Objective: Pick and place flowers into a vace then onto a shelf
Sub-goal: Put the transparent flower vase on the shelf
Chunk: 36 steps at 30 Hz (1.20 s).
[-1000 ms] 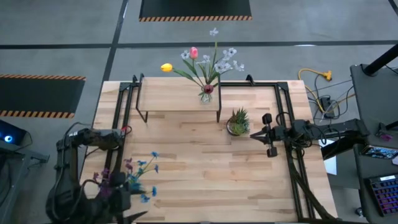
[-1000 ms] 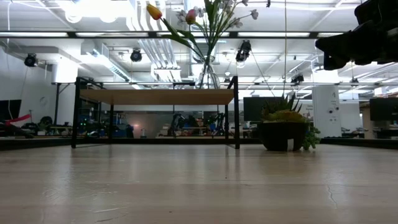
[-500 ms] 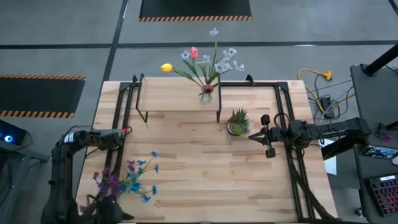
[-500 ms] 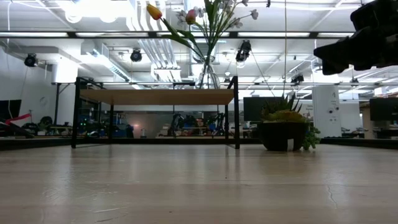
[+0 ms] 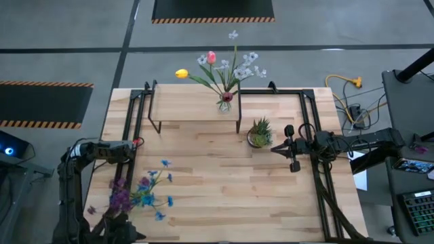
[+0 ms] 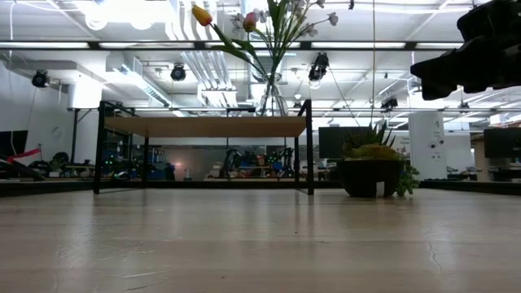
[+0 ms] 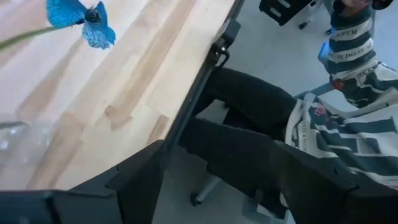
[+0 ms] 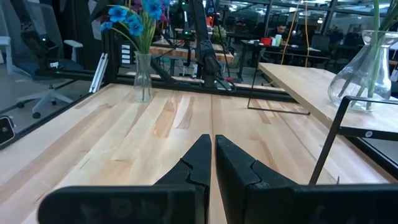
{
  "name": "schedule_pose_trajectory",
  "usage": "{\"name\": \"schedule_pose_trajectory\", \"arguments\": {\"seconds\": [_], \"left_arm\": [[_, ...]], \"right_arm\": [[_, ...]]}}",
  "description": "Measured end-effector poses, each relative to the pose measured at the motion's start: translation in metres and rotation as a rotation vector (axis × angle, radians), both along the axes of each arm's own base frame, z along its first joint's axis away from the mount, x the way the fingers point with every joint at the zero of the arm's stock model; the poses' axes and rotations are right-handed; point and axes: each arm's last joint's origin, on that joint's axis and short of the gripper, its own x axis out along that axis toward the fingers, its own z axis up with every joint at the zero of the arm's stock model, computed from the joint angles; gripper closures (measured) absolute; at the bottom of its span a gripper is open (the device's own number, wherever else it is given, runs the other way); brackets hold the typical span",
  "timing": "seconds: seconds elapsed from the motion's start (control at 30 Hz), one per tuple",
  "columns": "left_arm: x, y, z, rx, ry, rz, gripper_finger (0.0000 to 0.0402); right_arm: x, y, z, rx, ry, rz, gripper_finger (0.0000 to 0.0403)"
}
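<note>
One glass vase (image 5: 226, 103) stands near the right end of the shelf (image 5: 193, 102), holding yellow, pink and white flowers (image 5: 224, 68); it also shows in the low view (image 6: 271, 94). A second slim glass vase (image 8: 142, 78) stands on the table near the near left corner, holding blue and purple flowers (image 5: 139, 193). My left gripper (image 7: 217, 149) is open at that corner, just nearer than this vase, over the table's edge. A blue bloom (image 7: 84, 18) shows beyond it. My right gripper (image 5: 274, 149) is shut and hovers right of the potted plant.
A short spiky potted plant (image 5: 260, 133) sits right of the shelf, close to my right gripper's tips. Black frame rails (image 5: 132, 129) run along both table sides. A seated person in a striped top (image 7: 348, 118) is just past the near left edge. Bare tabletop (image 5: 224, 183) lies between the arms.
My left arm has come down at the table's near left corner, close to the blue and purple flowers. That bunch has shifted slightly above its vase. My right arm has kept nearly still.
</note>
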Motion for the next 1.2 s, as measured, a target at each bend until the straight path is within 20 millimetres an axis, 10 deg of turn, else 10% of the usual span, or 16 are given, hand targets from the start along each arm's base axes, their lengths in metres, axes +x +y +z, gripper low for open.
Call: {"name": "schedule_pose_trajectory", "arguments": {"seconds": [0.67, 1.2], "left_arm": [[-0.003, 0.011, -0.044, 0.222, 0.042, -0.006, 0.0130], [-0.018, -0.009, -0.049, -0.027, 0.112, -0.005, 0.0130]], "right_arm": [[0.000, 0.000, 0.000, 0.026, 0.002, -0.001, 0.0390], [0.000, 0.000, 0.000, 0.026, 0.003, -0.001, 0.0390]]}}
